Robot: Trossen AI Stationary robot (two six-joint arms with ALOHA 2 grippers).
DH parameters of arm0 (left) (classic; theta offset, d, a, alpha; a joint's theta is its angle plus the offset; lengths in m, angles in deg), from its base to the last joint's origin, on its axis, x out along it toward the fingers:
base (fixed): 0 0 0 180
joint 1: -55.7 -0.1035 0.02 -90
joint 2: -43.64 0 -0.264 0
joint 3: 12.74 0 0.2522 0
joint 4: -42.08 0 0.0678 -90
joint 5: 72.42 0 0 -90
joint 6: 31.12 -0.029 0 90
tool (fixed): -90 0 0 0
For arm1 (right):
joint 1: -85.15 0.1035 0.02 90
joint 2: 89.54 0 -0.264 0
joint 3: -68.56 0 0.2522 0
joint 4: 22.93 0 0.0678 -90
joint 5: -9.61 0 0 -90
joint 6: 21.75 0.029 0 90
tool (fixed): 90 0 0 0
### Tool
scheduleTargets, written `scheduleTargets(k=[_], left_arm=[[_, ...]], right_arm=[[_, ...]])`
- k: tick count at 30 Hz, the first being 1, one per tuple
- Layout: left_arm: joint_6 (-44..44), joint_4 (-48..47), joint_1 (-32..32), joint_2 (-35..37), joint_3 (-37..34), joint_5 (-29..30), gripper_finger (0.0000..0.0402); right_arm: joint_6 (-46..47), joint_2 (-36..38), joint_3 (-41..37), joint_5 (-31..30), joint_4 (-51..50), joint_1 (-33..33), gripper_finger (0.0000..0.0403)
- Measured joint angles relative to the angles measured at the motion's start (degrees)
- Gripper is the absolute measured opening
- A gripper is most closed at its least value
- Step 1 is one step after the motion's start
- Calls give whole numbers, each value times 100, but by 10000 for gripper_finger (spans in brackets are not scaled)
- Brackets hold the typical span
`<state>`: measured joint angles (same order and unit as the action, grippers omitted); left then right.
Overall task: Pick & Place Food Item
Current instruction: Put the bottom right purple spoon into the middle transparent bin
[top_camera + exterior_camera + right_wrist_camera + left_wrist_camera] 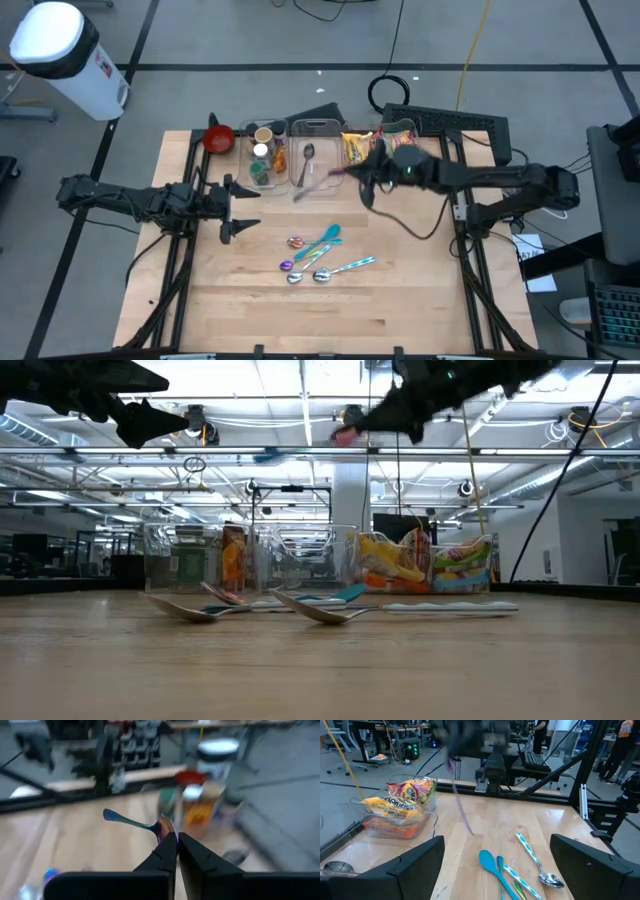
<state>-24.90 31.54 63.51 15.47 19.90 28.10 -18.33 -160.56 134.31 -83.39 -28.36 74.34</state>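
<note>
Spoon [134,823], not food, is what the right gripper [172,839] has in hand: its fingers are pressed fully together on the bowl, with the handle sticking out well ahead of them and tipped slightly down. A judgement on handling: the spoon looks like thin, stiff, glossy metal with a purple sheen. It should be light enough to carry easily but slick, and held this far out at the end it can pivot or slide between the pads if the arm swings fast. A hold nearer the middle of the handle would steady it. From above, the right gripper [362,178] hangs raised over the table [400,300], and the spoon [322,180] reaches toward the near edge of the middle bin [315,124], which already has one spoon lying in it. Just beside that bin, on the right arm's side, a second bin holds snack packets [360,148]. These are not the only food-like goods in view. They are soft, crinkly and light, best pinched across a flat face or a sealed edge, not squeezed hard. More spoons [322,275] lie loose near the table's middle. The left gripper [235,210] waits on the far side with its fingers spread wide and nothing between them.
</note>
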Motion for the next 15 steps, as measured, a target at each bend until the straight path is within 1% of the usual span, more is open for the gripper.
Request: scheduleTargets(k=[3,9,13,15], left_arm=[[0,0,-2,1,0,0,367],[0,-1,-2,-2,0,0,367],[0,-1,1,-2,0,0,367],[0,0,-2,1,0,0,367]], right_arm=[[-388,-4,636,-8,-468,-296,4],[-1122,-534,1525,-14,-1289,-809,4],[-1779,-1088,1867,-33,-1813,-1046,4],[-2046,-1365,1909,-23,-1871,-1114,4]])
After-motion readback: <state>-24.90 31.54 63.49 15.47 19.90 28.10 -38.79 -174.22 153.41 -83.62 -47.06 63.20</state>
